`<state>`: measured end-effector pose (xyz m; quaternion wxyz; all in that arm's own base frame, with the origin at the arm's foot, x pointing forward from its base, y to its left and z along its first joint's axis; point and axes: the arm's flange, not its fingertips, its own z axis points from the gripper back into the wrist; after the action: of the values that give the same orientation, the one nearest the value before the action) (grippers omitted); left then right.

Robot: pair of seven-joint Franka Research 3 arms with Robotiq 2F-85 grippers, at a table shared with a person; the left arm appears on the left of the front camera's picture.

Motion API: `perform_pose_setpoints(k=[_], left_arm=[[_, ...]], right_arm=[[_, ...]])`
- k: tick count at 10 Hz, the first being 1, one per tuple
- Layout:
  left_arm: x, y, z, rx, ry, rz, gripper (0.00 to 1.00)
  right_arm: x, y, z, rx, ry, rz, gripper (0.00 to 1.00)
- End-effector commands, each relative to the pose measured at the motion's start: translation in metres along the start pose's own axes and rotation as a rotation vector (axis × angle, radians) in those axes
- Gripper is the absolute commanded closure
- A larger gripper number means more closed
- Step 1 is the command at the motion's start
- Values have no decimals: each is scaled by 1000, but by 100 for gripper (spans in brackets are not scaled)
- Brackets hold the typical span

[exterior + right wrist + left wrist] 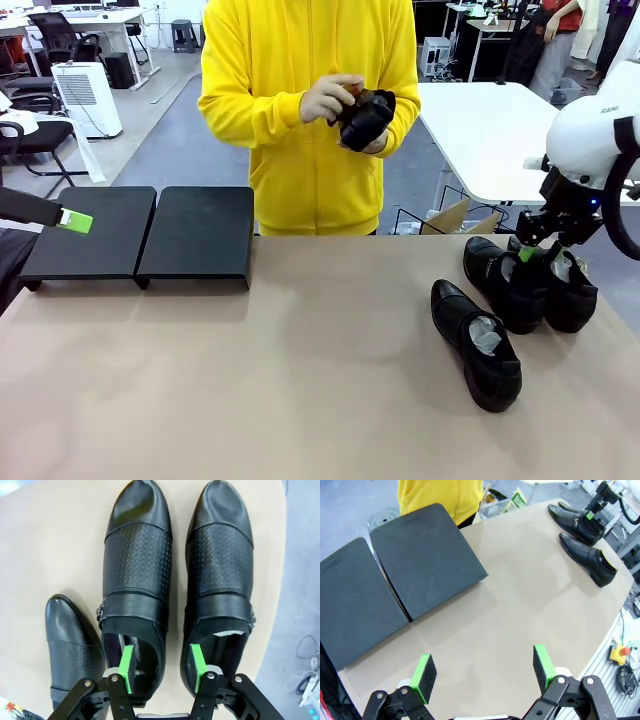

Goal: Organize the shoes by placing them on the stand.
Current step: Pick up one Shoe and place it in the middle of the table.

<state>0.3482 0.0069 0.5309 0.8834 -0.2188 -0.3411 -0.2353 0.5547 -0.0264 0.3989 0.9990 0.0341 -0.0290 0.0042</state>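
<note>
Right end effector (161,666), half-closed, pinches the inner walls of two adjoining shoes (137,565); left end effector (485,672) wide, empty.

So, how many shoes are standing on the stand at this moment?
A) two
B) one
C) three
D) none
D: the stand carries no shoe; three shoes lie on the table at the robot's right, and the person's hands hold a fourth shoe.
</note>
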Motion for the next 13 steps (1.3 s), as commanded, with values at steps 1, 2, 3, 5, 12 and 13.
perform_pose_setpoints(k=[1, 2, 3, 5, 12, 13], left_arm=[[-2, 0, 0, -13, -6, -8, 0], [-2, 0, 0, -13, -6, -8, 0], [-2, 0, 0, -13, -6, -8, 0], [-2, 0, 0, -13, -6, -8, 0], [-2, 0, 0, -13, -6, -8, 0], [-2, 0, 0, -13, -6, -8, 0]], right_arm=[[-1, 5, -7, -14, 11, -30, 42], [0, 6, -10, -11, 22, -30, 42], [0, 6, -14, -9, 37, -32, 42], [1, 7, -26, -1, 71, -31, 42], [1, 7, -44, -21, 135, -18, 81], [4, 5, -46, -22, 148, -28, 100]])
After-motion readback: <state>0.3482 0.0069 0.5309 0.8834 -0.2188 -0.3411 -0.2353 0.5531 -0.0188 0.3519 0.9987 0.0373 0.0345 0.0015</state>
